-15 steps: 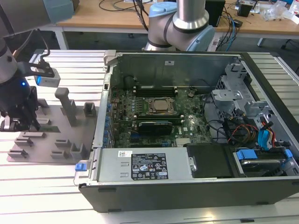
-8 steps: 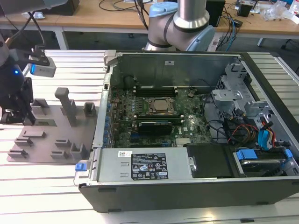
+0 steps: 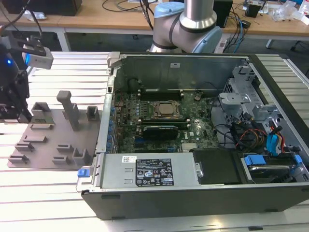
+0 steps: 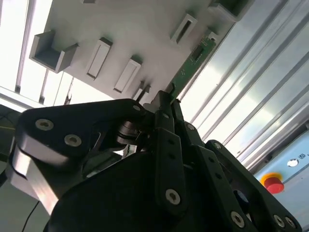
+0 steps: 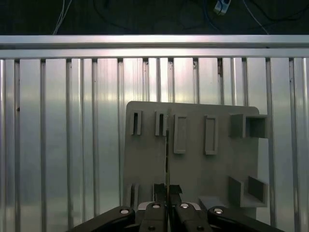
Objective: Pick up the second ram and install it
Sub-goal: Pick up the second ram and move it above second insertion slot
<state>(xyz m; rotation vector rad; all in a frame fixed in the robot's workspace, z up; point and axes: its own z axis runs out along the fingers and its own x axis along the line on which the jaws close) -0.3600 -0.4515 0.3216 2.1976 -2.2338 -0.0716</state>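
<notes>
Green second ram (image 4: 195, 60) clamped edge-on between the gripper (image 4: 164, 95) fingers, over grey fixture plate (image 3: 50, 140), on the exterior view's left of open computer case (image 3: 193, 200).

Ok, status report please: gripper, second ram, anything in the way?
Gripper shut on the second ram. Ram at the grey fixture plate, not yet installed. No obstruction seen near it.
</notes>
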